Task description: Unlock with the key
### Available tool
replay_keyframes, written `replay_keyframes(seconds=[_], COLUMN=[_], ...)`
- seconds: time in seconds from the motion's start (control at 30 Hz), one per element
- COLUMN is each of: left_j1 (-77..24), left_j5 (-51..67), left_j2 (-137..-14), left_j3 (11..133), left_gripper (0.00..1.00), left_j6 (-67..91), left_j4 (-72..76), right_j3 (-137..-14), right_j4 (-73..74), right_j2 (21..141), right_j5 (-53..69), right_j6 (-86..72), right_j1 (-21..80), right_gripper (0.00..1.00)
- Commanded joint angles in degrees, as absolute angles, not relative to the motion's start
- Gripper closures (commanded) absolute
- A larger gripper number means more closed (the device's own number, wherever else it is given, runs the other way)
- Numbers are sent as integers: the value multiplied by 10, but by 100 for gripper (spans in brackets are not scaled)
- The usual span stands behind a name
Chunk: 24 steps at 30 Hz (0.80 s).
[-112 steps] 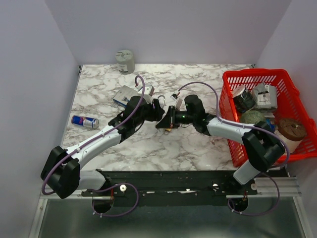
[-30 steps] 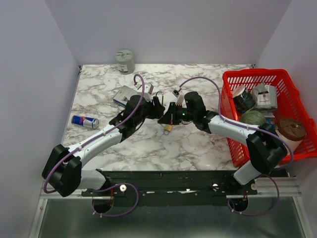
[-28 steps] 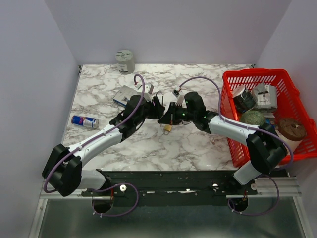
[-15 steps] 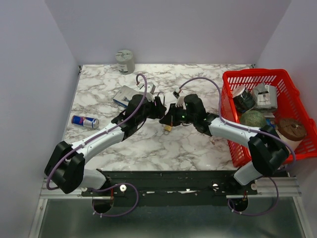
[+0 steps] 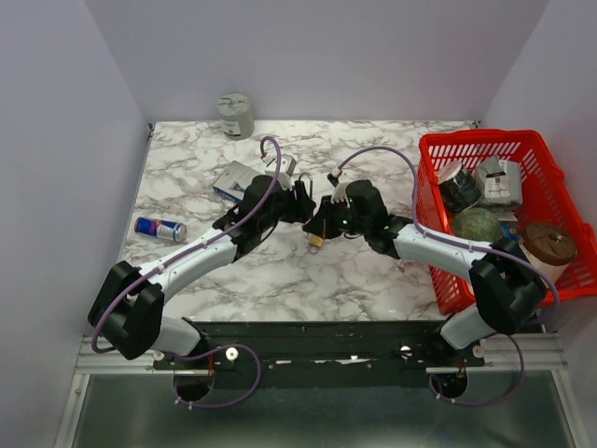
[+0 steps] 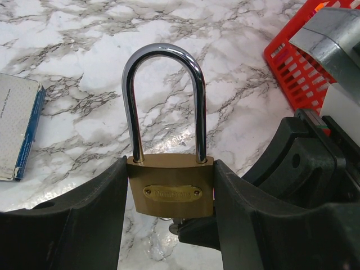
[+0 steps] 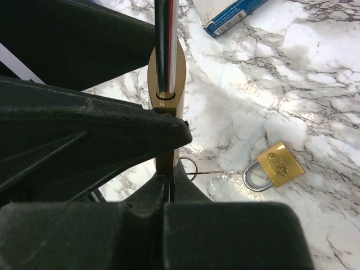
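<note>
My left gripper (image 6: 170, 188) is shut on the body of a brass padlock (image 6: 170, 194) and holds it upright above the table, its chrome shackle (image 6: 163, 95) closed. My right gripper (image 7: 169, 179) is shut on a key (image 7: 164, 162) pressed against the underside of that padlock (image 7: 167, 79). The key tip shows just below the lock body in the left wrist view (image 6: 178, 226). A thin key ring (image 7: 188, 167) hangs beside the right fingers. From above the two grippers, left (image 5: 298, 201) and right (image 5: 322, 217), meet at the table's middle.
A second small brass padlock (image 7: 274, 167) lies on the marble under the grippers, also in the top view (image 5: 316, 241). A blue-white box (image 5: 233, 179), a drink can (image 5: 159, 228) and a grey tin (image 5: 236, 115) sit left and back. A red basket (image 5: 541, 154) stands right.
Both grippers, still joined at the padlock, have drifted slightly right and towards the back. The small padlock on the table now shows clear of the right gripper. Both holds are unchanged.
</note>
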<state>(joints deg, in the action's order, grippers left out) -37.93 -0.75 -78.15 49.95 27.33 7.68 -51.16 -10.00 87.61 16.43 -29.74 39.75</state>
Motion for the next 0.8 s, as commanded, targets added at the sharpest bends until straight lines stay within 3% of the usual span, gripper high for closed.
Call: replay_keyframes(seconds=[0.0,0.77], left_j1=[-388,-388], left_j5=[51,84], left_j2=[-798,-824], left_j3=[521,530], left_gripper=[100,100], left_j6=[269,277], left_j4=[55,54], right_j3=[-522,-499], right_j4=[-149,-158], right_j2=[853,814], right_j5=[111,40], right_j6=[-267,-274], right_j1=[396,403], right_gripper=[99,99])
